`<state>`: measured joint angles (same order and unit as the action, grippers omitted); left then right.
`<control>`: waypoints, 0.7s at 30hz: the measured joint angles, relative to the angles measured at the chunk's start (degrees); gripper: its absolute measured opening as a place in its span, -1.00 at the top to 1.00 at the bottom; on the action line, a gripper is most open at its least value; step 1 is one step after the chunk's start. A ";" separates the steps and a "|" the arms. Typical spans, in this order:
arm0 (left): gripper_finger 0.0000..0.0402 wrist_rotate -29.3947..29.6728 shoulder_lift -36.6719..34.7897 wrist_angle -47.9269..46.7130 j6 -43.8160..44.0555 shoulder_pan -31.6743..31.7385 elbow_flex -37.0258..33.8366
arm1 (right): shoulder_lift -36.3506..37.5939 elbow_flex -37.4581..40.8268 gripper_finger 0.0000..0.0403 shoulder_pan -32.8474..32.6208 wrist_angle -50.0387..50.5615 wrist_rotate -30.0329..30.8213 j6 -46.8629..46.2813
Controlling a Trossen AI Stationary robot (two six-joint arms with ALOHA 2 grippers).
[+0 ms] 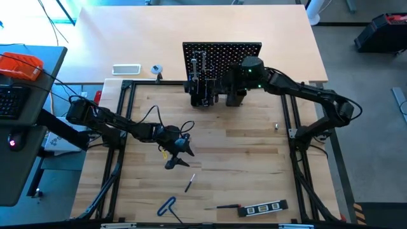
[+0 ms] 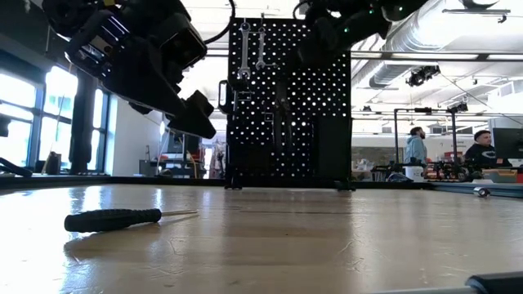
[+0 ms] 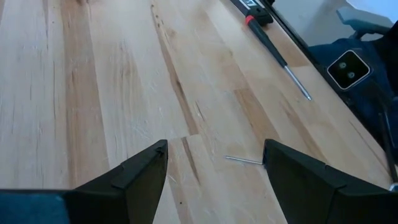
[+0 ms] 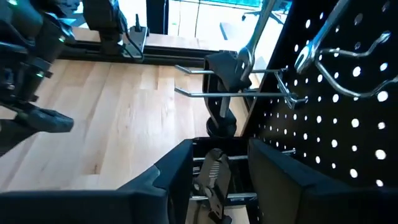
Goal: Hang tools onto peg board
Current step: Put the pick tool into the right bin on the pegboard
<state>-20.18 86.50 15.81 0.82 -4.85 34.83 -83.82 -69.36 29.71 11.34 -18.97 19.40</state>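
The black peg board [image 1: 222, 57] stands upright at the table's far side. Two silver wrenches [image 2: 245, 49] hang on it, and a black C-clamp [image 4: 222, 81] hangs on wire hooks. My right gripper [image 4: 217, 171] is open at the board's upper part. Its fingers stand on either side of a dark grey tool [image 4: 212, 177] without touching it. My left gripper [image 1: 177, 156] is open and empty above the table's middle. A small black-handled screwdriver [image 1: 189, 184] lies flat just beyond it; its thin shaft [image 3: 244, 160] shows between the fingers.
Near the table's front edge lie a blue-handled hex key [image 1: 166, 207], a longer screwdriver [image 3: 277, 53] and a black marked level [image 1: 264, 208]. A white tray [image 1: 126, 69] lies beyond the frame at the far left. People stand in the room behind [image 2: 415, 147].
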 joint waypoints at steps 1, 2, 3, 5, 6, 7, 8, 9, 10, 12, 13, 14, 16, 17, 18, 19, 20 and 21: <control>-0.28 0.00 0.00 -0.08 0.19 -0.05 0.00 | 0.52 0.00 0.26 -0.44 0.30 0.06 -0.02; -0.28 -0.01 0.00 -0.42 0.50 -0.11 0.00 | 1.02 0.00 0.26 -0.97 0.52 0.14 -0.06; -0.28 -0.05 0.00 -0.92 0.66 -0.19 0.00 | 1.56 0.00 0.26 -1.57 0.74 0.19 -0.29; -0.28 -0.09 0.00 -2.07 1.40 -0.52 0.00 | 2.80 0.00 0.26 -2.76 1.98 0.52 -0.52; -0.28 -0.16 0.00 -2.61 1.63 -0.77 0.00 | 3.35 0.00 0.26 -3.39 2.58 0.70 -0.61; -0.28 -0.26 0.00 -3.14 2.03 -1.15 0.00 | 3.97 0.00 0.26 -4.14 3.27 1.21 -0.92; -0.28 -0.41 0.00 -3.70 2.15 -1.59 0.00 | 4.65 0.00 0.26 -4.96 4.22 1.60 -0.94; -0.28 -0.52 0.00 -4.19 2.37 -2.19 0.00 | 5.31 0.00 0.26 -5.83 5.32 2.16 -0.94; -0.28 -0.59 0.00 -4.70 2.62 -2.81 0.00 | 5.96 0.00 0.26 -6.77 6.26 2.34 -0.98; -0.28 -0.70 0.00 -5.51 3.29 -4.28 0.00 | 7.29 0.00 0.26 -8.75 8.71 2.31 -1.61; -0.28 -0.72 0.00 -5.80 3.61 -5.02 0.00 | 7.81 0.00 0.26 -9.87 10.13 2.28 -2.22; -0.28 -0.71 0.00 -5.97 3.85 -5.80 0.00 | 8.28 0.00 0.26 -11.07 11.52 2.26 -2.85; -0.28 -0.86 0.00 -6.41 4.98 -7.63 0.00 | 9.13 0.00 0.26 -13.70 14.80 2.26 -3.96; -0.28 -1.10 0.00 -6.45 5.57 -8.52 0.00 | 9.40 0.00 0.26 -15.28 16.33 2.28 -4.41; -0.28 -1.20 0.00 -6.43 6.40 -9.44 0.00 | 9.48 0.00 0.26 -16.86 17.66 2.28 -5.14; -0.28 -1.22 0.00 -6.43 7.14 -10.37 0.00 | 9.48 0.00 0.26 -18.55 18.86 2.24 -5.95; -0.28 -1.22 0.00 -6.42 8.04 -11.31 0.00 | 9.42 0.00 0.26 -20.42 20.22 2.24 -6.93; -0.28 -1.21 0.00 -6.35 8.99 -12.21 0.00 | 9.27 0.05 0.26 -22.26 21.28 2.24 -7.73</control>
<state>-21.40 86.50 9.46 9.81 -17.06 34.83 -74.56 -69.32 7.46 32.62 -16.73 11.67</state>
